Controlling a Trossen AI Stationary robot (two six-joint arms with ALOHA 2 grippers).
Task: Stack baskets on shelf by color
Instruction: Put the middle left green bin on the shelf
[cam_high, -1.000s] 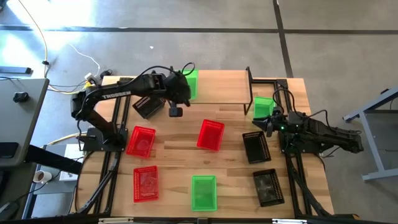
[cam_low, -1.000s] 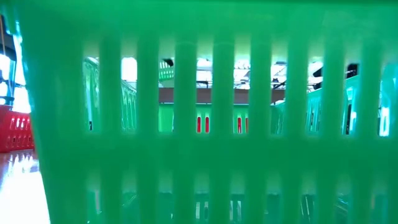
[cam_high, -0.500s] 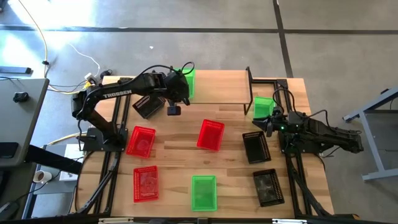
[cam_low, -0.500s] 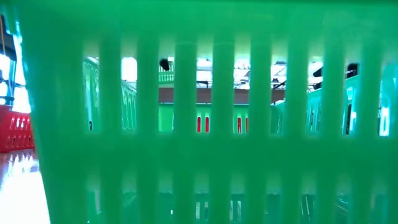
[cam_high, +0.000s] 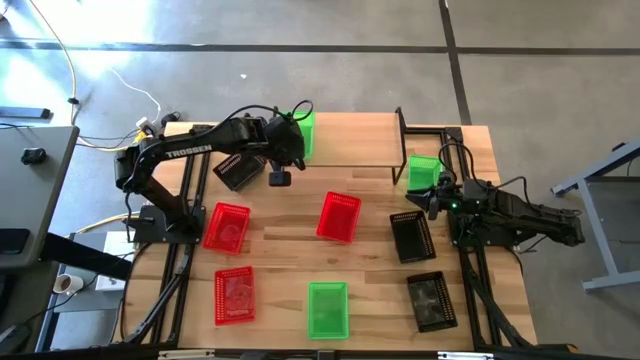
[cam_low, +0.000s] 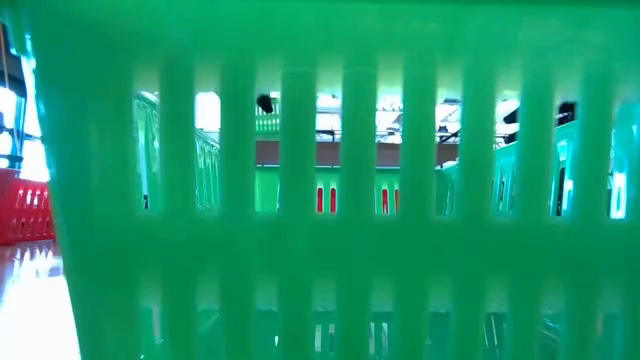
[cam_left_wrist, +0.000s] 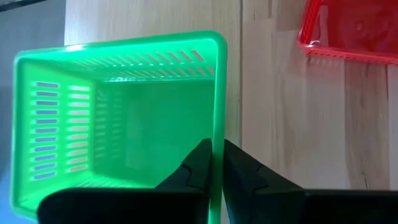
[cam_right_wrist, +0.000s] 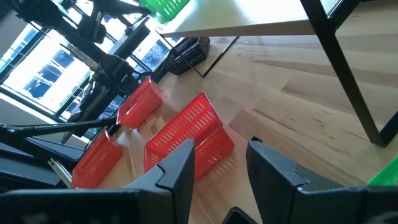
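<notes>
Left gripper (cam_left_wrist: 216, 163) is pinched shut on the side wall of a green basket (cam_left_wrist: 118, 118) sitting at the shelf's (cam_high: 350, 135) left end. Looks light, thin, a bit flexy, so the rim's the obvious grab. Right gripper (cam_right_wrist: 221, 163) hangs open by the tabletop's right edge.

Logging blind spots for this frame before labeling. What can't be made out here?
- Low view: a green basket against the lens blocks nearly the whole table; both grippers unseen there.
- High view: the left gripper at the shelf hides most of the green basket it grips; whether it rests on the shelf is unclear.
- High view: a black basket lies partly under the left arm.
- Right gripper: open, holding nothing; one green edge is cropped.
</notes>
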